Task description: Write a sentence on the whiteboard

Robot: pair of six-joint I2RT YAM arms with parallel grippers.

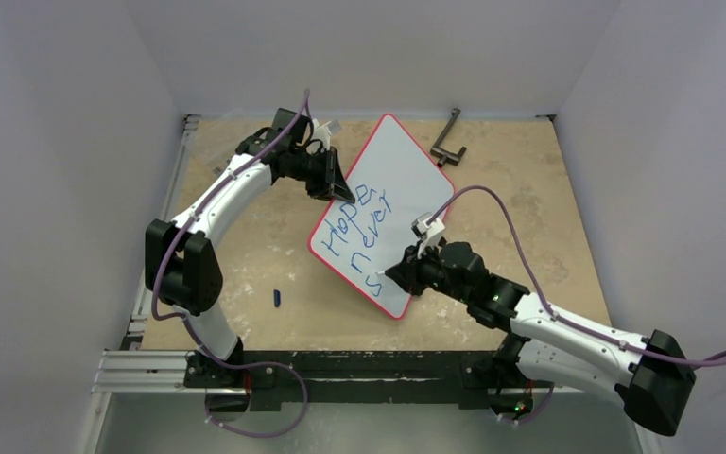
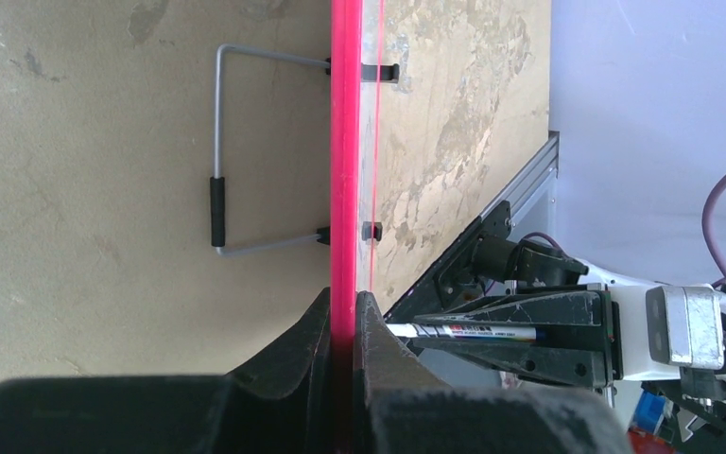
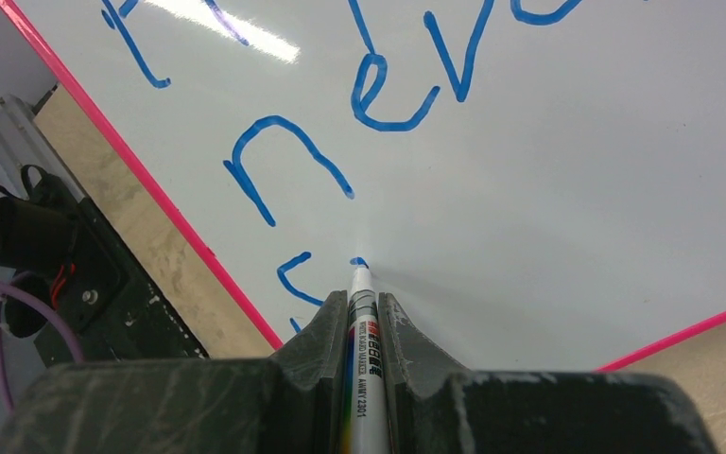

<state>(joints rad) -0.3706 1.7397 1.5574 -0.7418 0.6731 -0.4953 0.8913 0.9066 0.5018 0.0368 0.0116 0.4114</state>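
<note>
The right gripper (image 3: 357,307) was clamped on the marker (image 3: 360,359), its tip touching the whiteboard (image 1: 406,180) just past the "s" that starts the third line of the sentence (image 1: 357,230). Bare board lay onward along that line. The left gripper (image 2: 345,317) pinched the whiteboard by its edge.

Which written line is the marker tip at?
The third line, just a started "s" beneath "never"; the marker in the right pincer touches the whiteboard beside it.

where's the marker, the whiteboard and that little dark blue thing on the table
marker (image 3: 360,322), right wrist view, white barrel just behind the tip
whiteboard (image 1: 406,172), top external view, bare white face beyond the writing
little dark blue thing (image 1: 277,298), top external view, its middle
</note>
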